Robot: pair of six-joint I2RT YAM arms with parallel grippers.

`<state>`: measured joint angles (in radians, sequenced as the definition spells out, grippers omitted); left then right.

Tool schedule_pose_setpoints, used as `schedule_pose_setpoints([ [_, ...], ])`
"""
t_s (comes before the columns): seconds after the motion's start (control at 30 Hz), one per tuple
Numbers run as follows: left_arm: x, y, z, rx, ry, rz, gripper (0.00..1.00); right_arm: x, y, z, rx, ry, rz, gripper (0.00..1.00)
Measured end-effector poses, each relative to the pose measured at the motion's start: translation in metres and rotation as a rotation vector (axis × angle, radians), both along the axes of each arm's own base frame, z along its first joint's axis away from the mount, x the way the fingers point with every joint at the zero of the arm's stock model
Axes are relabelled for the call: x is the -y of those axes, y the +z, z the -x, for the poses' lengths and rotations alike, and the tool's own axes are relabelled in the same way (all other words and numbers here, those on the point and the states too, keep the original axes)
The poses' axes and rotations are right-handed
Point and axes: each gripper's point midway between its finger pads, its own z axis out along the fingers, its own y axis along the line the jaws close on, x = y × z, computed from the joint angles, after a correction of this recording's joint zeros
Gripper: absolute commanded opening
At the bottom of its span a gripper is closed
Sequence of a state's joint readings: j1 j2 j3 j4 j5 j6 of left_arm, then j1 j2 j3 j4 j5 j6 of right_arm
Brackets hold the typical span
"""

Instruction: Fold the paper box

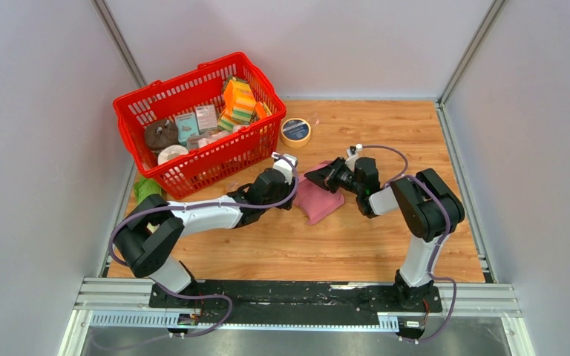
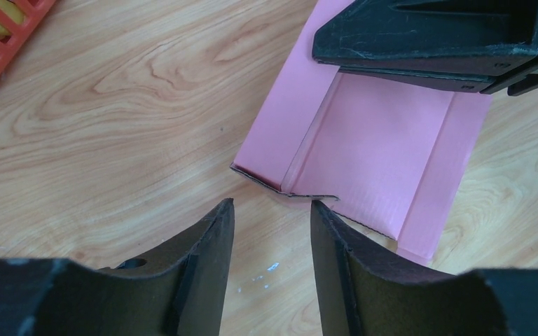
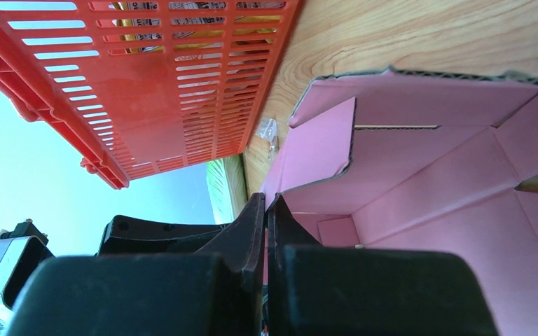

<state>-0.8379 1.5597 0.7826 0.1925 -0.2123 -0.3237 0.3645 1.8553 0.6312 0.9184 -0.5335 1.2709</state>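
Pinching a wall of the pink thin-card paper box (image 3: 420,231), right claw (image 3: 266,204) clenched; left claw (image 2: 272,207) released, empty; folding seems half done.

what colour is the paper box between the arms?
Plain pink, no print. The paper box shows best in the right wrist view.

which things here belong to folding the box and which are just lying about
For the job: paper box, left gripper open beside it, right gripper shut on it.
Lying about: red basket with striped packs inside, tape roll, green item beside the basket.
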Motion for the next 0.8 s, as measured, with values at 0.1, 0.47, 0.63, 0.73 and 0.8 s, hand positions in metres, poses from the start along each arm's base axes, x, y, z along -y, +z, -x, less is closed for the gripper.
schedule_pose_setpoints([
  [0.1,-0.0003,-0.0001,0.0000,-0.001,0.000,-0.002,0.54,0.0003,0.0000,0.0003,0.001,-0.001,0.001,0.02],
  [0.47,-0.0030,0.0030,-0.0060,-0.001,0.054,-0.008,0.50,-0.0017,-0.0002,0.0001,0.004,-0.020,0.008,0.00],
  [0.63,-0.0023,0.0027,-0.0052,-0.005,0.057,-0.005,0.52,-0.0013,0.0001,0.0005,0.008,-0.024,0.019,0.01],
  [0.73,-0.0033,0.0018,-0.0040,-0.011,0.058,-0.010,0.51,-0.0016,0.0012,0.0015,0.008,-0.022,0.021,0.01],
  [0.8,-0.0044,0.0030,-0.0029,-0.013,0.058,-0.011,0.51,-0.0015,0.0012,0.0018,0.006,-0.023,0.020,0.01],
])
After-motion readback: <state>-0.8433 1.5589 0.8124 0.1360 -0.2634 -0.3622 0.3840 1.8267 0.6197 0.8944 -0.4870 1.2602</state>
